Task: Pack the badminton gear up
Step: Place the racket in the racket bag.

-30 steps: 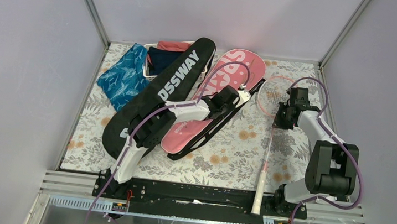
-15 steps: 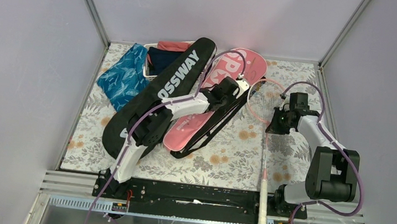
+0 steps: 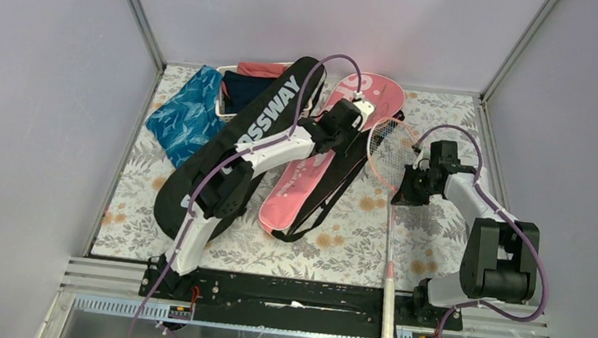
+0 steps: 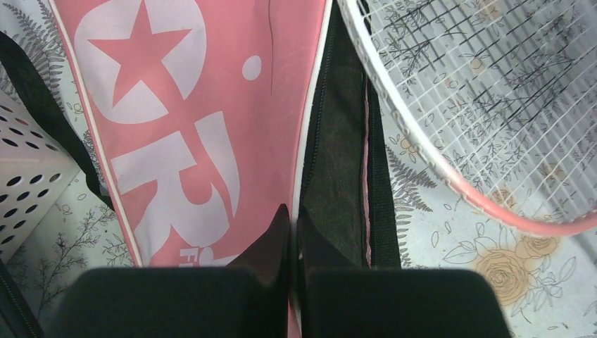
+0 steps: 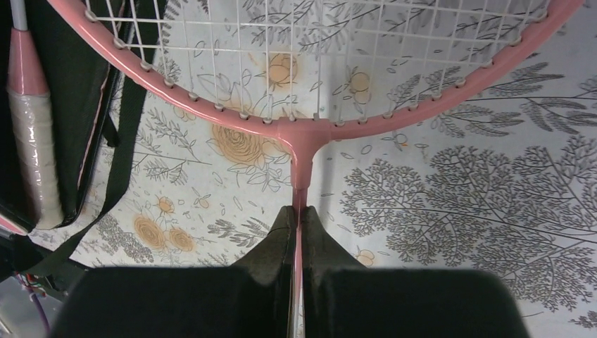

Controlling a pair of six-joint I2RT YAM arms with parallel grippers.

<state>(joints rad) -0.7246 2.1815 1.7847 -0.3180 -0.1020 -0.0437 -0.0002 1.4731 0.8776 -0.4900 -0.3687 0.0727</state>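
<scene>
**Fig.** Top, L-wrist and R-wrist views.

**Containers.** The pink bag lies diagonally mid-table, w/ its pink top flap beside a black inner panel. In the R-wrist view a second racket's white-wrapped handle rests on that black lining. The black bag, marked "CROSSWAY", lies diagonally to the left and partly overlaps the white basket. The basket holds navy clothes and red clothes. A blue patterned cloth lies just left of the basket.

**Task item vs. claws.** The pink-framed racket has its head just right of the pink bag's far end and its white handle over the near rail. The right gripper is clamped on the shaft just below the throat. The left gripper is closed, pinching the flap's white-piped edge. The racket head is close to its right.

**Arm pose.** The L arm is stretched far fwd and rightward across both bags. The R arm has its elbow bent and its forearm reaching inward-left, w/ the wrist tipped down over the floral table cover.
</scene>
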